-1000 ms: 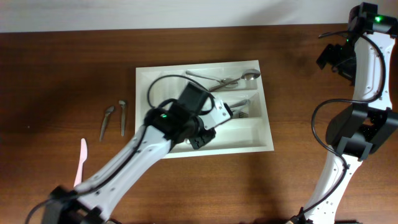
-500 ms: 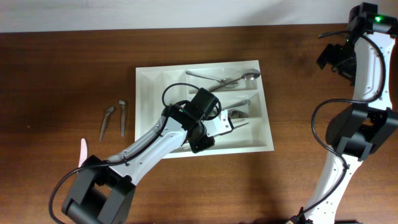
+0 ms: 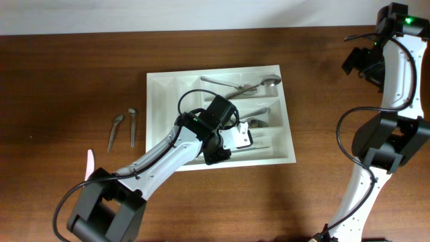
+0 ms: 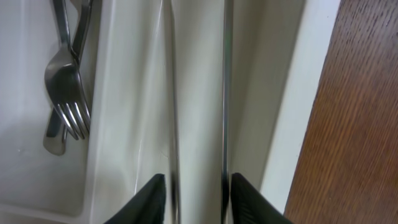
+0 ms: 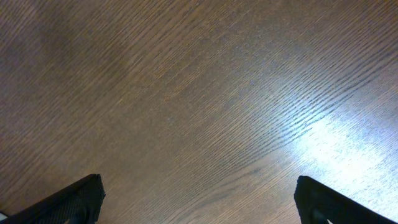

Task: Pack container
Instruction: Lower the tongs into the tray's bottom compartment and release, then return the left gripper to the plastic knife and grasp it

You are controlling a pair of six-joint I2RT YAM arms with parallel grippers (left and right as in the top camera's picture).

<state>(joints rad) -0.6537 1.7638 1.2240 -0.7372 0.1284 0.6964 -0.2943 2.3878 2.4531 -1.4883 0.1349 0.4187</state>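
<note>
The container is a white cutlery tray in the middle of the table. Spoons lie in its far long compartment and forks in the middle one. My left gripper is low over the nearest long compartment. In the left wrist view its jaws stand narrowly apart. Two thin metal strips run along the compartment floor, one next to each finger; I cannot tell if they touch. The forks lie in the compartment to the left. My right gripper is open and empty, high at the far right.
Two metal utensils lie on the wood left of the tray. A pink utensil lies at the front left. The tray's front rim borders bare table. The right wrist view shows only wood.
My left gripper turned a little and lowered over the nearest compartment. A thin metal piece now lies there beyond its tips. The right arm has not moved.
</note>
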